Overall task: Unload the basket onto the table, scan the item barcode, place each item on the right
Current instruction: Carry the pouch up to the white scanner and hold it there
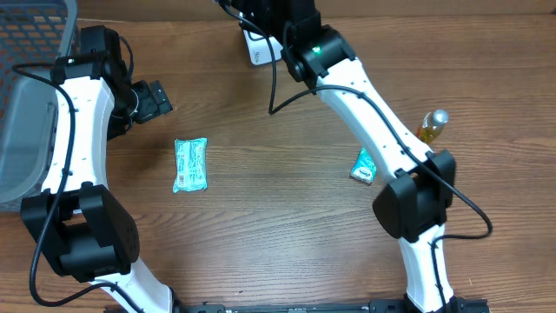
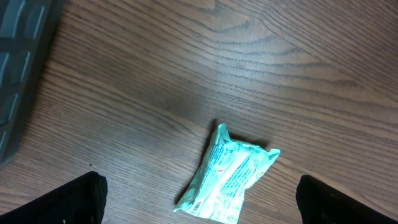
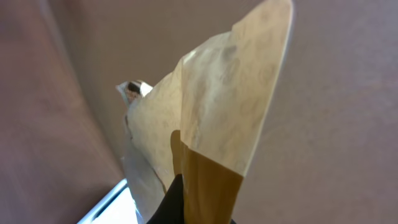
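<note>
The right tool [image 3: 189,208] is squeezing a tan packet [image 3: 217,106], holding it at 12 o'clock beside the white scanner [image 1: 257,52], so scanning looks under way. The left tool [image 1: 155,97] is gaping wide near a teal packet [image 1: 190,164] at 9 o'clock.

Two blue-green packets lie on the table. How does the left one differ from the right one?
The left packet lies in the open, fully in view; the right packet is partly hidden by the right arm. The left packet looks larger and lies straighter; the right one is tilted. Both are teal, flat on the wooden table, untouched.
</note>
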Controlling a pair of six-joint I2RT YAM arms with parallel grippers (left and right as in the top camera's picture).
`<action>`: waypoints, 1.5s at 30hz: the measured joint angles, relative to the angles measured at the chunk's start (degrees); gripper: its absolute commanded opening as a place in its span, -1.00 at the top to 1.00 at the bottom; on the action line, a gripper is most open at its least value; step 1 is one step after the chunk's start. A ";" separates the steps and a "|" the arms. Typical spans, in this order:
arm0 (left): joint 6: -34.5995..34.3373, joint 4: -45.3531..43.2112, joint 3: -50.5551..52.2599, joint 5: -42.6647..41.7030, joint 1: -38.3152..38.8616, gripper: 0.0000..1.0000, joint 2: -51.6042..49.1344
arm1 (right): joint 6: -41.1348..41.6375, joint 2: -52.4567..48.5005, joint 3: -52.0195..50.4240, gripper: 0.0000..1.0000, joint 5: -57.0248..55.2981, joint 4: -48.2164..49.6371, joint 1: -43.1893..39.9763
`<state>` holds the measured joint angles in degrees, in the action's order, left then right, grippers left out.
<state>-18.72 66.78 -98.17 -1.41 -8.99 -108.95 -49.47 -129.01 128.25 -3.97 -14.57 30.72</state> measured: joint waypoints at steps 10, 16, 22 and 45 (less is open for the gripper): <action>0.00 0.02 0.00 -0.02 0.00 -0.99 0.00 | -4.48 -6.80 0.00 0.93 -2.34 2.23 -1.44; 0.00 0.02 0.00 -0.02 0.00 -1.00 0.00 | -4.83 -7.43 0.00 0.93 -1.79 -1.20 -1.46; 0.00 0.02 0.00 -0.02 0.00 -0.99 0.02 | -4.98 -7.45 0.00 0.93 -0.15 -5.60 -1.38; 0.00 0.02 0.00 0.00 0.00 -1.00 0.02 | 0.26 -7.45 0.00 0.93 10.21 -9.11 -1.38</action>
<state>-18.72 66.81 -98.17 -1.41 -8.99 -108.92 -49.21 -136.46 128.25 6.24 -23.68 29.34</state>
